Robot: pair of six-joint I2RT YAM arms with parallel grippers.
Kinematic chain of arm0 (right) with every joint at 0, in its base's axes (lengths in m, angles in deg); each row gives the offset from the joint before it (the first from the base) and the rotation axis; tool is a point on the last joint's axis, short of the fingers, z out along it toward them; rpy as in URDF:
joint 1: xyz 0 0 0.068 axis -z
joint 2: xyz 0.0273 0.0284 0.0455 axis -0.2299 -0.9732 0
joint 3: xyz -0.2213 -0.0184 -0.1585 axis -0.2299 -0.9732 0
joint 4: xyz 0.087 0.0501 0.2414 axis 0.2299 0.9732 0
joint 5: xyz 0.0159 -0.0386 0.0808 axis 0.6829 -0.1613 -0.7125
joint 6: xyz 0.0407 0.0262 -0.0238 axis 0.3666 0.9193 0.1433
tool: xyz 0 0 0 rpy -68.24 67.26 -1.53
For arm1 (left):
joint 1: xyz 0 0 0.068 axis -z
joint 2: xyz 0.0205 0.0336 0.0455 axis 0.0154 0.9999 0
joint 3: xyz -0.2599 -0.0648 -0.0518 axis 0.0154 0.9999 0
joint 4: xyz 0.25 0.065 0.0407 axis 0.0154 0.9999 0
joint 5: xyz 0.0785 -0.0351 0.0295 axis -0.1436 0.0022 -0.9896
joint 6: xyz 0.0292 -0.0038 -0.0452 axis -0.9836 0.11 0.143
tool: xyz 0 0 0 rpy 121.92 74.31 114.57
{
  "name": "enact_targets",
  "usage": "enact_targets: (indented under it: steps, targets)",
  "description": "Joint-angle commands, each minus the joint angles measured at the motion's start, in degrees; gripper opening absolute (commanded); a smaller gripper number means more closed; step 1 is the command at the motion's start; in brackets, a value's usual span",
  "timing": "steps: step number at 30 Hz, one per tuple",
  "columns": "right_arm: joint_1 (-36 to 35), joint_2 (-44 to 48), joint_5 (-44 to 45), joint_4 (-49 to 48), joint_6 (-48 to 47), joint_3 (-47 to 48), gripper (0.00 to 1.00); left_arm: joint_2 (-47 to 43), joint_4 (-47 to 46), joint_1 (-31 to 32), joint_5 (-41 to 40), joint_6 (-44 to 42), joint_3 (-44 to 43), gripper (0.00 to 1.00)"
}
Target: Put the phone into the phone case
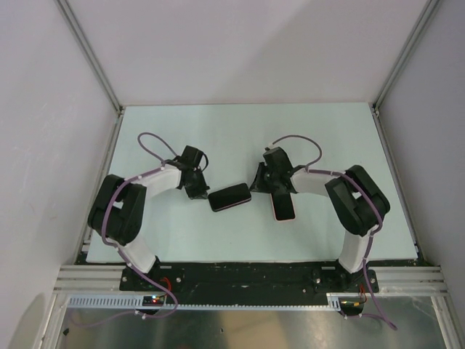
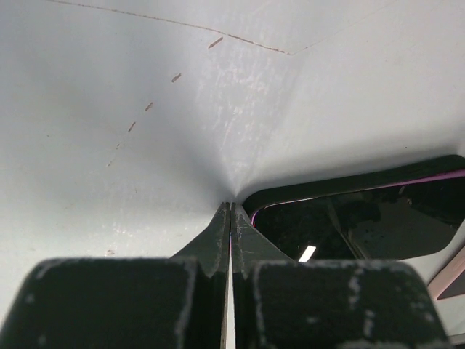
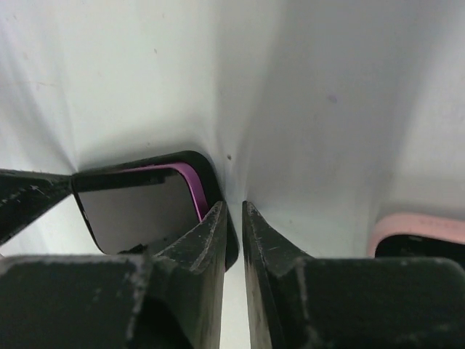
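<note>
Robotics laboratory, seen from above a purpose-built test cell. Closed in on three sides by plain white panels (image 1: 240, 43) set in aluminium profile posts (image 1: 87, 54), around a pale, bare tabletop (image 1: 240, 131). Bolted side by side to an aluminium rail (image 1: 247, 280) at the near edge: a left arm (image 1: 123, 211) and a right arm (image 1: 356, 200), black and white, each trailing a looped purple cable (image 1: 149, 138). Along the front, a slotted cable duct (image 1: 102, 300), a small circuit board (image 1: 152, 299) with a red light, and bare sheet metal (image 1: 240, 331). Up close from the left wrist, the tabletop scuffed and scratched.
</note>
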State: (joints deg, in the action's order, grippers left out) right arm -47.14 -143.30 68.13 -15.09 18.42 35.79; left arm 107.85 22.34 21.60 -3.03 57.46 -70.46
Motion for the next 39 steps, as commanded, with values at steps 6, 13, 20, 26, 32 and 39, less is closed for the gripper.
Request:
enact_targets:
  steps: [6,13,20,26,32,39]
  targets:
    - [-2.3,7.8,5.3,7.6,-5.0,-1.1,0.32,-6.3,-4.1,1.4,0.9,-1.0,1.2,0.0]
    - [-3.6,9.4,7.9,8.7,-6.1,-1.0,0.33,-9.2,-4.0,1.4,0.5,-0.2,3.9,0.0]
    - [-5.0,8.3,8.3,10.0,-7.7,0.0,0.32,-11.3,-4.1,1.9,0.0,0.7,6.4,0.02]
    - [-6.5,5.7,8.9,10.8,-9.0,2.0,0.31,-10.2,-5.1,2.9,0.4,1.3,6.7,0.15]
    - [-7.9,4.2,10.1,12.4,-10.2,4.5,0.29,-9.7,-6.8,3.2,1.3,1.9,7.8,0.22]
    - [-8.7,2.6,13.4,15.4,-10.9,6.2,0.27,-8.4,-7.5,3.6,1.2,2.3,8.4,0.25]
